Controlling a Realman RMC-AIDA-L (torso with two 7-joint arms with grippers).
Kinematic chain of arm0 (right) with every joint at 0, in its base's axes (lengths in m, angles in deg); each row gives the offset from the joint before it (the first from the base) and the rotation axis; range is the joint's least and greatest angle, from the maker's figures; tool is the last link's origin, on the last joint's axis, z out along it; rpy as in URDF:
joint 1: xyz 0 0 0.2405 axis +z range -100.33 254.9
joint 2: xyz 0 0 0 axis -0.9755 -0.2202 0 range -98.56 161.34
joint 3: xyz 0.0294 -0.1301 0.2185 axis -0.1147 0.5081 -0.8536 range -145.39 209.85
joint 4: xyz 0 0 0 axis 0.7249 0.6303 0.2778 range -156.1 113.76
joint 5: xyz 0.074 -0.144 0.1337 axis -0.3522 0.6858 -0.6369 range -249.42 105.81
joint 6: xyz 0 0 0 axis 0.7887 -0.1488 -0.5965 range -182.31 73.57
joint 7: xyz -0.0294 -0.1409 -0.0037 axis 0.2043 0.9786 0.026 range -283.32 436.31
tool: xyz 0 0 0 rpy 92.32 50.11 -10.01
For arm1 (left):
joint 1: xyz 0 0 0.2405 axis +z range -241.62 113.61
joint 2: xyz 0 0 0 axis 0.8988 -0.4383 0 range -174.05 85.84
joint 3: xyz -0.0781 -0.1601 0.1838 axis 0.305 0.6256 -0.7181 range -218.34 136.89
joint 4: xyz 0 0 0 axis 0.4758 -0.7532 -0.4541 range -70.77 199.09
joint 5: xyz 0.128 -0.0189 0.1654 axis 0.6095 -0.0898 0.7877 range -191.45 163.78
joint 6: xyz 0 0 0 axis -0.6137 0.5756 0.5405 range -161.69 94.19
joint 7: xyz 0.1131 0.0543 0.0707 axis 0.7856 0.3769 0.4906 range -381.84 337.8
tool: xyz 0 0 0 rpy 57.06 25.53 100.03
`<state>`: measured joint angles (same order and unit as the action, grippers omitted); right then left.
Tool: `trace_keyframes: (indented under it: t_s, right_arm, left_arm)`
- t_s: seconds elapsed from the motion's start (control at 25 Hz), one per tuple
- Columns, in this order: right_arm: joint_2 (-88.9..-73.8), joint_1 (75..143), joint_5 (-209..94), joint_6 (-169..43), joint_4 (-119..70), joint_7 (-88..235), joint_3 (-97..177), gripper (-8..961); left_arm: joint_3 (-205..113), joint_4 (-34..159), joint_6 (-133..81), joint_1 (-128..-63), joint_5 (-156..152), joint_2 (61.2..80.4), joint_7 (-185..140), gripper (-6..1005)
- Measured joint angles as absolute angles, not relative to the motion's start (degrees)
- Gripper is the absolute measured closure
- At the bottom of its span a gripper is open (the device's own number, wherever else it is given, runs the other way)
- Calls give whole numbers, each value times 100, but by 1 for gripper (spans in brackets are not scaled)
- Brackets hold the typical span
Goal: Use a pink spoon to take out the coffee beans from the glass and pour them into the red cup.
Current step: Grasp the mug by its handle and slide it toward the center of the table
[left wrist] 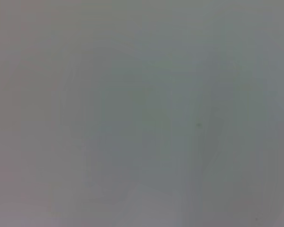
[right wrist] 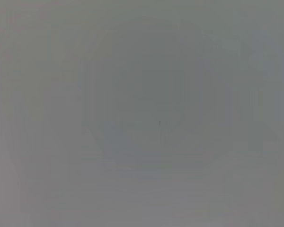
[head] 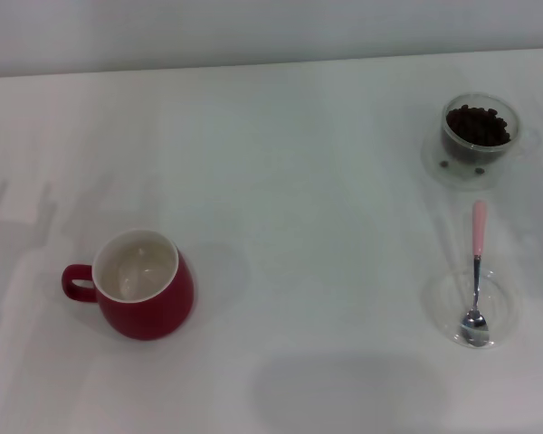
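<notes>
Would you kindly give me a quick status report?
Neither gripper in view. Pink spoon untouched, bowl in flat clear dish. Coffee beans in glass; red cup empty.

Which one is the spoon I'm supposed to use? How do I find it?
Look at the white table, on the robot's right side, nearer than the glass of coffee beans. There, a flat clear dish holds the spoon: its shiny metal bowl rests in the dish, and its pink handle points toward the glass.
</notes>
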<state>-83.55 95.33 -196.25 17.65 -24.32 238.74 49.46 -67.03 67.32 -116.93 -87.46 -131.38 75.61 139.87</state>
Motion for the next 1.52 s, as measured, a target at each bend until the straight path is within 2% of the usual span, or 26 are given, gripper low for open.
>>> trace_keyframes:
  t_s: [1.52]
  right_arm:
    - [-8357, 9583, -19651, 1819, -2345, 23783, 4914, 79]
  left_arm:
    - [-6721, 6731, -11717, -8729, -13104, 7553, 13987, 403]
